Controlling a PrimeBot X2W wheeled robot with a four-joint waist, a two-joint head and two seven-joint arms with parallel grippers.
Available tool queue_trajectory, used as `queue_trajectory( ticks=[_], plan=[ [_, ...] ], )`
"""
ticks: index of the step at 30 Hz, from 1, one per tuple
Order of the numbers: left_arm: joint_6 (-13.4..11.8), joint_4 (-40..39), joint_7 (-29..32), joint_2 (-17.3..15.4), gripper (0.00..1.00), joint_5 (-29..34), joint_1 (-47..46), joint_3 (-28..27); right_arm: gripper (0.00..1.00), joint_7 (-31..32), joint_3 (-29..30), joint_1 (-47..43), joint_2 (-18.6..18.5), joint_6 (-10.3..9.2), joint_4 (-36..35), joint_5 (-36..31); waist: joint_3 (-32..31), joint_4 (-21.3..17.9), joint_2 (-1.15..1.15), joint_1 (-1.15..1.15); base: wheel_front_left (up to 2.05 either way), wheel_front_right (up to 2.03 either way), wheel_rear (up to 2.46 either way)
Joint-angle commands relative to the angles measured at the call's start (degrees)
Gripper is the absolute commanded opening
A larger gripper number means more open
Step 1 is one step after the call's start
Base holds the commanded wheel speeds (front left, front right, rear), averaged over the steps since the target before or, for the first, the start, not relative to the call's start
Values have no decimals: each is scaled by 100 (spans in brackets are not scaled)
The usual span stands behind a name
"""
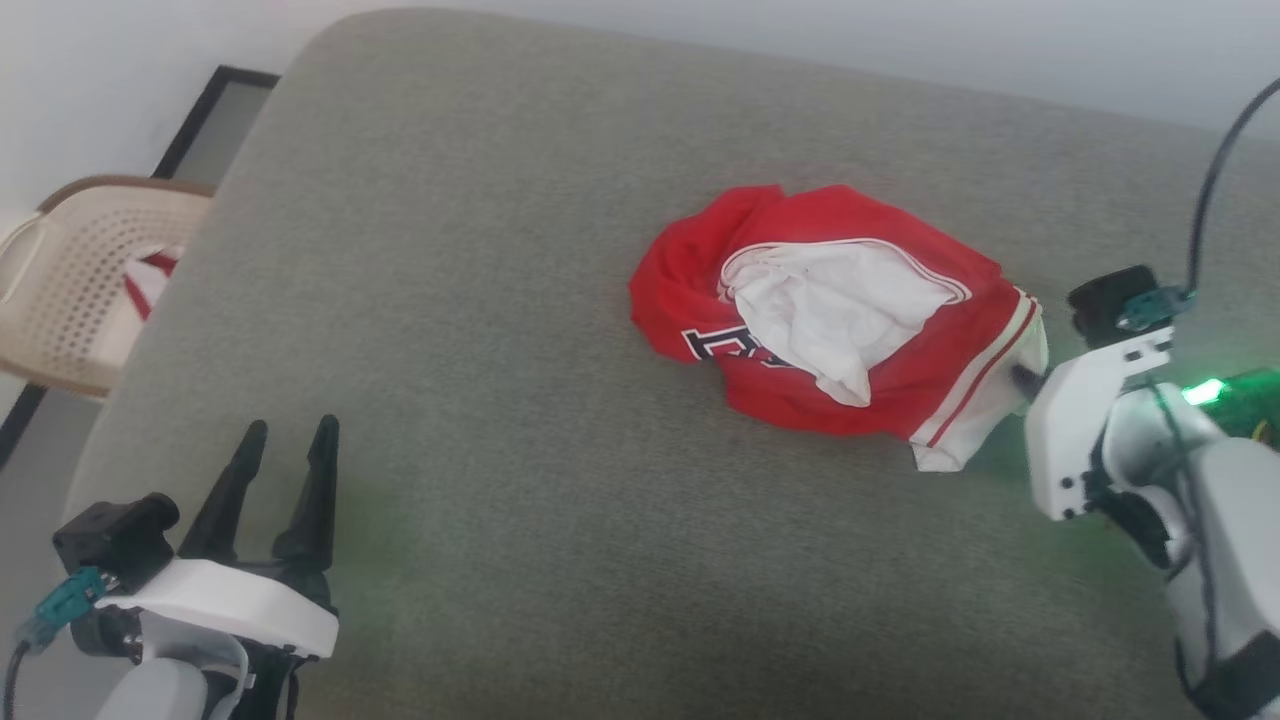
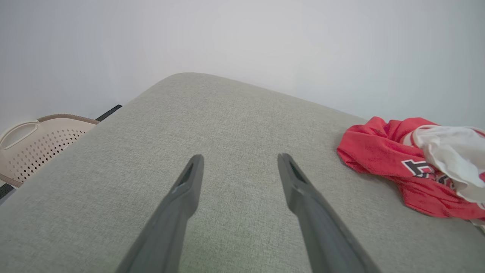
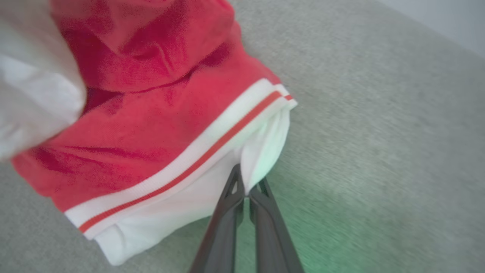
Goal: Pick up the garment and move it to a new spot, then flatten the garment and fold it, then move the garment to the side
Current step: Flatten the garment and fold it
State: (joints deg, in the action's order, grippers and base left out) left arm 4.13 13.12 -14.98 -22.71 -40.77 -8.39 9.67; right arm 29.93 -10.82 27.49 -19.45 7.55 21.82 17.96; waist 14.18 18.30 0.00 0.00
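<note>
The crumpled red jersey T-shirt (image 1: 690, 280) with white sleeves lies bunched at centre right of the head view, on the grey upholstered surface (image 1: 480, 250). The right gripper (image 3: 246, 191) has its fingers pressed together, pinching the white sleeve's edge. This thin pinch could slip, so a slow, straight lift seems wise. The left gripper (image 1: 290, 430), fingers spread, sits at lower left, well apart.

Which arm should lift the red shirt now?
Right. The right tool is shut on the white sleeve of the garment. The left tool hangs open over the grey cushion, apart from the garment.
</note>
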Motion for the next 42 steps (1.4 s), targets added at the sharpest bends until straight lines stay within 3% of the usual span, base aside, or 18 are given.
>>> queue_trajectory(
  ticks=[1, 12, 17, 22, 23, 24, 25, 26, 27, 34, 42],
  plan=[
    [24, -43, -22, -30, 100, 81, 36, -37, 0, 145, 102, -82, -116, -12, -190, 64, -78, -150, 0, 0, 0, 0, 0],
    [-18, -167, 29, -138, 100, 70, 25, -54, 0, 833, 1023, -584, -848, -11, -1087, 255, -101, -503, 0, 0, 0, 0, 0],
    [-21, -206, 71, -151, 100, 64, -32, -15, 0, 838, 1327, -832, -668, -11, -963, 238, -70, -589, 0, 0, 0, 0, 0],
    [-31, -227, 140, -199, 100, 84, -120, 20, 0, 650, 1269, -799, -396, -11, -473, 229, -67, -663, 0, 0, 0, 0, 0],
    [-35, -232, 167, -223, 100, 96, -137, 26, 8, 618, 1257, -756, -351, -11, -352, 224, -77, -678, 0, 0, 0, 0, 0],
    [-44, -244, 176, -243, 100, 91, -146, 26, 34, 577, 1253, -710, -298, -11, -242, 246, -89, -700, 0, 0, 0, 0, 0],
    [-42, -255, 203, -262, 100, 83, -143, 23, 49, 519, 1229, -677, -259, -11, -147, 255, -104, -722, 0, 0, 0, 0, 0],
    [-53, -262, 236, -298, 100, 92, -143, 24, 87, 478, 1198, -631, -242, -11, -68, 255, -124, -749, 0, 0, 0, 0, 0],
    [-63, -282, 264, -327, 100, 93, -148, 23, 100, 435, 1172, -580, -234, -11, 1, 261, -146, -778, 0, 0, 0, 0, 0],
    [-98, -554, 614, -578, 100, 119, -169, 61, 100, 214, 1052, -375, -257, -11, 60, 371, -391, -1065, 0, 0, 0, 0, 0],
    [-148, -1200, 1433, -892, 100, 12, -369, 196, 100, -345, 1242, -517, -173, -11, -309, 258, -590, -1510, 0, 0, 0, 0, 0]
  ],
)
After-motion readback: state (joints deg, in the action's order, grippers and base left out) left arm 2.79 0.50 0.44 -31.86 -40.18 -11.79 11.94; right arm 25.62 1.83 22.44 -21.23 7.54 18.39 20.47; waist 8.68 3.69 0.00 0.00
